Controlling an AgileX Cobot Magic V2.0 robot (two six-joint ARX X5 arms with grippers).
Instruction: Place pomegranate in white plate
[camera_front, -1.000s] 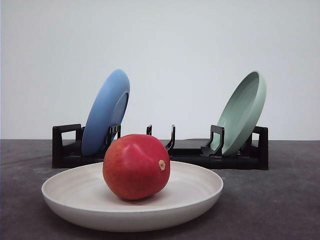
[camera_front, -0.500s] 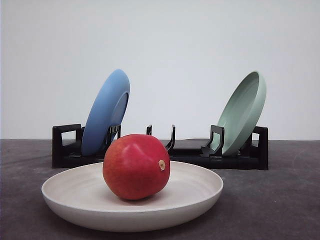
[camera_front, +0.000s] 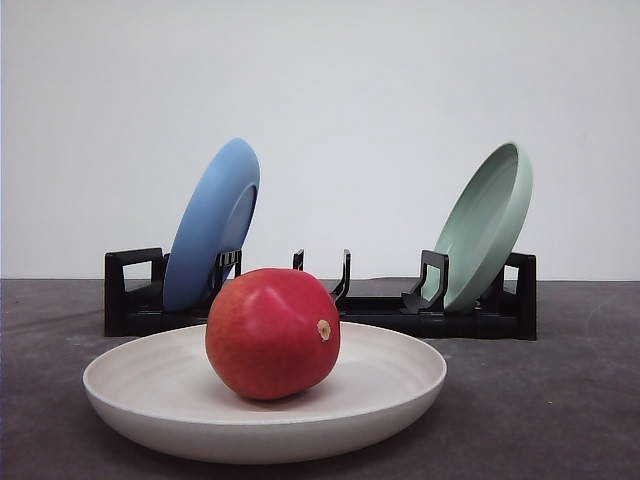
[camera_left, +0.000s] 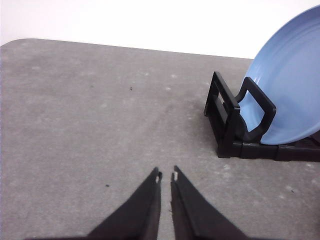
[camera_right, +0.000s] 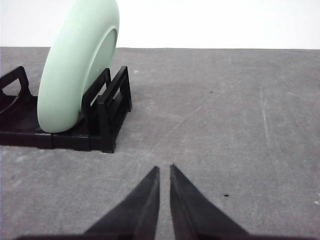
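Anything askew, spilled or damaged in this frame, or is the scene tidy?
Nothing stands out. The pomegranate rests inside the white plate, intact. The blue plate and green plate lean in the black rack as racked dishes would. Both grippers are shut, holding nothing, over bare table.

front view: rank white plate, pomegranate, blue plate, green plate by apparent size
1. white plate, largest, also nearest the camera
2-3. blue plate and green plate, look alike, unranked
4. pomegranate, smallest, though near
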